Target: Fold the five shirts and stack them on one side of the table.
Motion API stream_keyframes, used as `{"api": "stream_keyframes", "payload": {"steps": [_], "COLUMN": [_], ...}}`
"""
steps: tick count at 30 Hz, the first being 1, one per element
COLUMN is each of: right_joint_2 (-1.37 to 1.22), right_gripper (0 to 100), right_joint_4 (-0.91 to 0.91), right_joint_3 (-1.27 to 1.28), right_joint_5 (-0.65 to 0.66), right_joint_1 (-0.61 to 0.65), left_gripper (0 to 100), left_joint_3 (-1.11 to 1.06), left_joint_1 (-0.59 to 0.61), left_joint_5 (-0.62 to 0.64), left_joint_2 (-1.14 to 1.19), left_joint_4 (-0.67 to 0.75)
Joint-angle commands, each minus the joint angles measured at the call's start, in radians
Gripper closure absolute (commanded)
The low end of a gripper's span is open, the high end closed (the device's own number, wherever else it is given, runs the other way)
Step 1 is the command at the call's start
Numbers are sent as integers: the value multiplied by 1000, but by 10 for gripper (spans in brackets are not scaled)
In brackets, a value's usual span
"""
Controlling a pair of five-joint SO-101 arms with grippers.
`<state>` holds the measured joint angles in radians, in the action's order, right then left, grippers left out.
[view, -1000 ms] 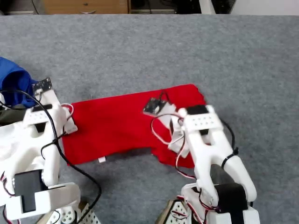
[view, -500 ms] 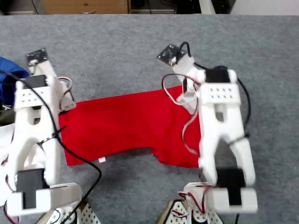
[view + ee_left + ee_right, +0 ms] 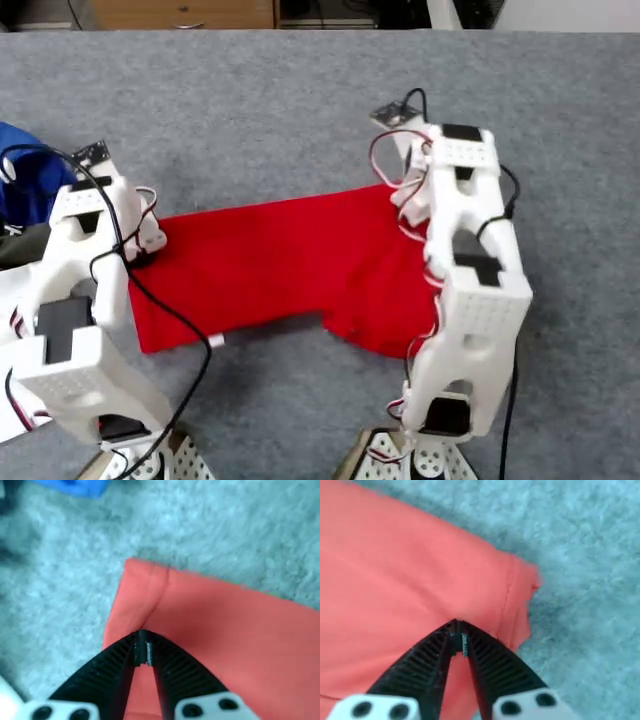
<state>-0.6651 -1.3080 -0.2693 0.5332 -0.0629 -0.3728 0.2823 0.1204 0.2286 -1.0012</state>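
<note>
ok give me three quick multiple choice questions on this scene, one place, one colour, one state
1. In the high view, the blue cloth lies at the: A left edge; B right edge; C centre.
2. The shirt spread between the arms is: A white; B red; C green.
3. The left gripper has its jaws: A wide open; B shut on the shirt near a corner; C shut on the blue cloth.
Answers: A, it sits at that view's left edge; B, the fabric reads red in all views; B, the left wrist view shows the tips meeting on red fabric.
</note>
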Motion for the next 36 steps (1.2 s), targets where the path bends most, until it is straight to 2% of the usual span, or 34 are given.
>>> {"api": "stream_keyframes", "payload": {"steps": [1,4,10,14,19,26,31,33,36], "right_joint_2": [-38,-38,-33,62,277,642,878,961,1089], "right_gripper": [995,995,995,995,996,995,985,935,825], "right_joint_4": [-91,-212,-477,-480,-471,-304,-114,-55,-54], "right_joint_3": [-154,-269,-599,-611,-337,147,568,717,903], "right_joint_5": [-9,-14,-15,-29,-5,210,313,318,391], "right_joint_1": [-51,-39,-33,-44,-22,-10,1,15,70], "left_gripper": [981,981,981,981,981,981,981,981,981], "left_joint_3": [68,129,334,333,138,-287,-454,-497,-566], "left_joint_1": [29,8,-38,-64,-78,-18,68,81,84], "left_joint_5": [-20,-21,-23,-28,-40,-114,-114,-110,-106], "left_joint_2": [18,18,-61,-194,-343,-507,-573,-578,-565], "left_joint_4": [2,-63,-290,-361,-350,-84,54,98,163]}}
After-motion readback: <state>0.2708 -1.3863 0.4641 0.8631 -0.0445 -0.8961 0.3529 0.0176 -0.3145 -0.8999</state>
